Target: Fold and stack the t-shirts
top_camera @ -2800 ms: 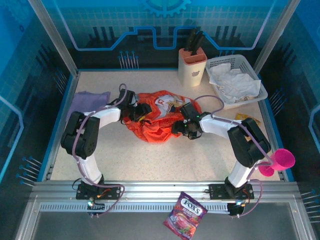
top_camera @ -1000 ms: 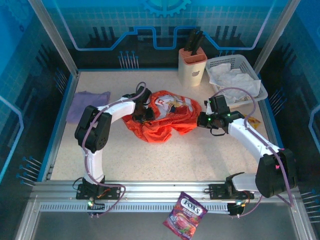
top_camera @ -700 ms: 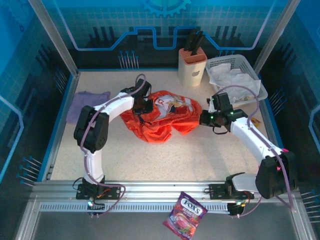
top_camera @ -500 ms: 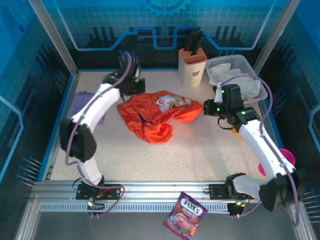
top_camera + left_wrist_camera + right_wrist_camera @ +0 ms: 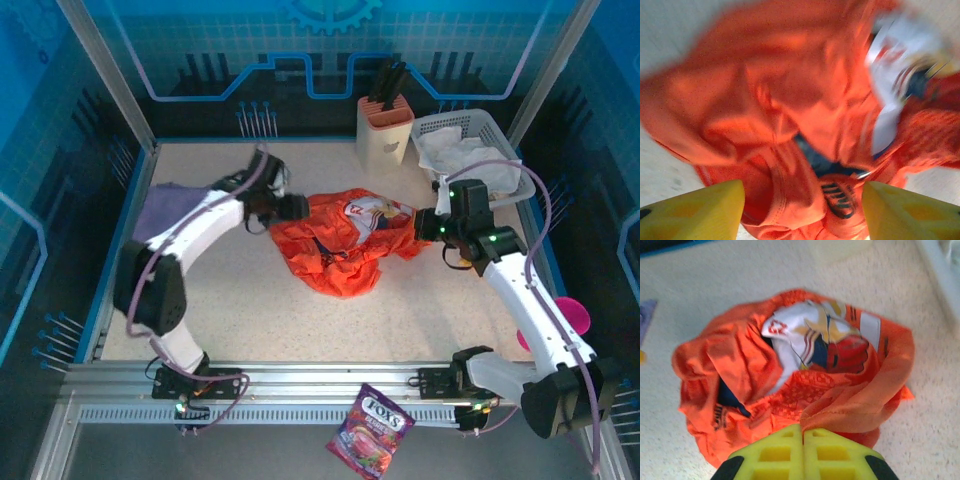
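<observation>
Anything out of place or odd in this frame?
Yes. The orange shirt is a crumpled heap mid-table, not spread flat, with the right claw pinching its edge. A candy bag lies off the table, on the grey ledge at the front.

The only text I can read from here is "FOX'S", in white letters on the purple sweet bag (image 5: 370, 432) lying at the near edge of the scene, a little right of centre. The orange t-shirt (image 5: 345, 245) carries a white chest print (image 5: 815, 342), a picture with no letters I can make out. A small dark mark (image 5: 838, 196) on its cloth may be lettering, but it is too blurred to read.
</observation>
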Robot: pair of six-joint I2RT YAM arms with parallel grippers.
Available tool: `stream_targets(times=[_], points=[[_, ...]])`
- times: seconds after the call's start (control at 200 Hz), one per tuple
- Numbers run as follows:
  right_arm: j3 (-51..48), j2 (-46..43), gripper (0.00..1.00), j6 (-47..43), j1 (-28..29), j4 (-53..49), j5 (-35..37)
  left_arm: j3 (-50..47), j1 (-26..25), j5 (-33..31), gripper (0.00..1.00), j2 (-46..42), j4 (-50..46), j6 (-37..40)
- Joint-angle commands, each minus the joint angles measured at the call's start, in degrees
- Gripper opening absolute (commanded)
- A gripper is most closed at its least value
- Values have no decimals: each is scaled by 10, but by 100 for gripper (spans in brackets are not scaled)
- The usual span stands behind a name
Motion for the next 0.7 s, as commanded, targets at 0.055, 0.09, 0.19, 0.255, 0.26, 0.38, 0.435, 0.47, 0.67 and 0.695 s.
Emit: stream_targets(times=[0.055, 0.09, 0.19, 0.255, 0.26, 0.38, 0.435, 0.47, 0.67, 0.695], points=[[-33, -22, 0, 9, -7, -5, -16, -12, -37, 44, 67, 21, 97, -62], [-39, -22, 0, 11, -8, -4, -20, -11, -44, 39, 66, 33, 100, -69], [-49, -21, 0, 17, -7, 2, -28, -15, -59, 35, 62, 62, 132, -98], [-52, -21, 0, 19, -8, 7, -32, -15, -65, 19, 61, 79, 144, -109], [-52, -21, 0, 20, -8, 8, -33, -15, -66, 18, 61, 80, 145, -110], [-49, -18, 0, 22, -8, 8, -36, -3, -68, -2, 57, 111, 135, -120], [-49, -18, 0, 20, -8, 6, -34, -2, -69, -16, 57, 115, 134, -121], [-49, -18, 0, 20, -7, 8, -34, -2, -69, -21, 57, 117, 137, -122], [-49, -12, 0, 18, -9, 9, -36, 13, -69, -28, 55, 150, 146, -126], [-49, -13, 0, 19, -8, 9, -35, 14, -69, -27, 54, 154, 151, -128]])
